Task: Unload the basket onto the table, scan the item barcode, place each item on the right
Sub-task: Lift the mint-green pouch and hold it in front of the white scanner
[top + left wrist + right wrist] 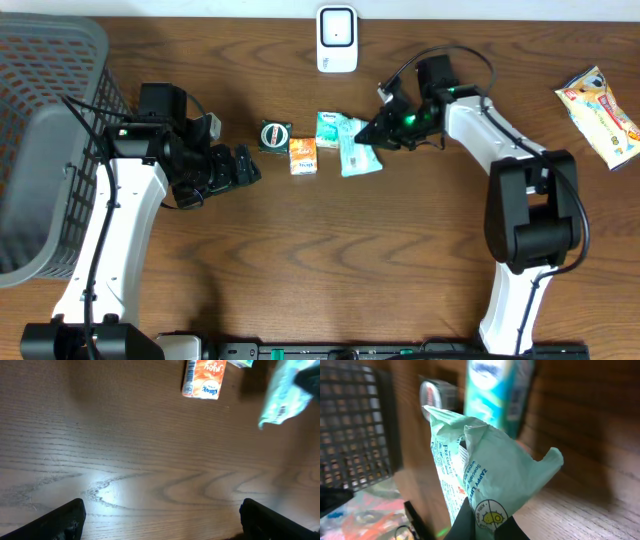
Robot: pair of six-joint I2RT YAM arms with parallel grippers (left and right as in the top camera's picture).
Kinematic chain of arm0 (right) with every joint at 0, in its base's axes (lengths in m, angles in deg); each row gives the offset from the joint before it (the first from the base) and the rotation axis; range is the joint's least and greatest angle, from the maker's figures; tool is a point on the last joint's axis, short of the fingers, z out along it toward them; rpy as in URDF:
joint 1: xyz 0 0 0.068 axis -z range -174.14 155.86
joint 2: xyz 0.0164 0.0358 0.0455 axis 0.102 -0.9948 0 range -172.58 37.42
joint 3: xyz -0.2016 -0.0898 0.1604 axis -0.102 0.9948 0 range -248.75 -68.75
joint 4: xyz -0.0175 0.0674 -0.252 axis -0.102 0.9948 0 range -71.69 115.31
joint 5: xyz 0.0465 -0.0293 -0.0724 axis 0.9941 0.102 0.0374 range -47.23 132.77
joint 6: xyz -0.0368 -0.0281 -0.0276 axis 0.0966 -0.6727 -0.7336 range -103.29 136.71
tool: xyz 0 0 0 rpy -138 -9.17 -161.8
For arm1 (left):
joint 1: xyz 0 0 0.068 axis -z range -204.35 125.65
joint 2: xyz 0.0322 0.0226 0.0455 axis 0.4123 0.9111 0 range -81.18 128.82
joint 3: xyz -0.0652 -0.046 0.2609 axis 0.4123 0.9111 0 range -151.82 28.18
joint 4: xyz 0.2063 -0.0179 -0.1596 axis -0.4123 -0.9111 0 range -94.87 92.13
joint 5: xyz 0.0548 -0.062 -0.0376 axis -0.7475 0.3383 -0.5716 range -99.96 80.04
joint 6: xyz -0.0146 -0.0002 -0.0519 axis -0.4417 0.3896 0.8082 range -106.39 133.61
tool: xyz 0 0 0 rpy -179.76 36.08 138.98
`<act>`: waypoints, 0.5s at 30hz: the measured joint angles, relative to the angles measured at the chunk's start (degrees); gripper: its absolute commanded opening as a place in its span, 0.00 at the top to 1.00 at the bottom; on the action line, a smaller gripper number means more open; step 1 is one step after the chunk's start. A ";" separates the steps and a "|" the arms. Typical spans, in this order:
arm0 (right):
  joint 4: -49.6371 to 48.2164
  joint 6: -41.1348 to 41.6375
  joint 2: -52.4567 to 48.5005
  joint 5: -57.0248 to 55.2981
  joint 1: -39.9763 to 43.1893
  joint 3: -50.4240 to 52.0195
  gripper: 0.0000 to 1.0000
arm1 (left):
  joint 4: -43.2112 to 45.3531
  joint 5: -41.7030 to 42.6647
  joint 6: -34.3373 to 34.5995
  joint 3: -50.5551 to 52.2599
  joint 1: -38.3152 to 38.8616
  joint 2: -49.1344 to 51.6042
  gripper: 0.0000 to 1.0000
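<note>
My right gripper (381,128) is shut on one end of a pale green wipes packet (358,155). In the right wrist view the packet (485,465) stands up from between the two dark fingers (465,527), crumpled, with small print on its face. A white barcode scanner (337,40) stands at the table's back edge, above the packet. My left gripper (247,165) is open over bare wood to the left of the items. Its fingertips (67,519) stand wide apart with nothing between them. I can make out a barcode on the packet.
An orange box (303,155), a small dark green box and a teal tissue pack (335,128) lie beside the packet. A yellow snack bag (600,112) lies at far right. A grey basket (50,150) fills the left side.
</note>
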 measured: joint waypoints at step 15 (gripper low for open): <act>-2.40 1.36 20.85 -4.52 -0.96 -0.35 0.99 | 0.00 0.00 0.00 0.00 0.00 0.00 0.02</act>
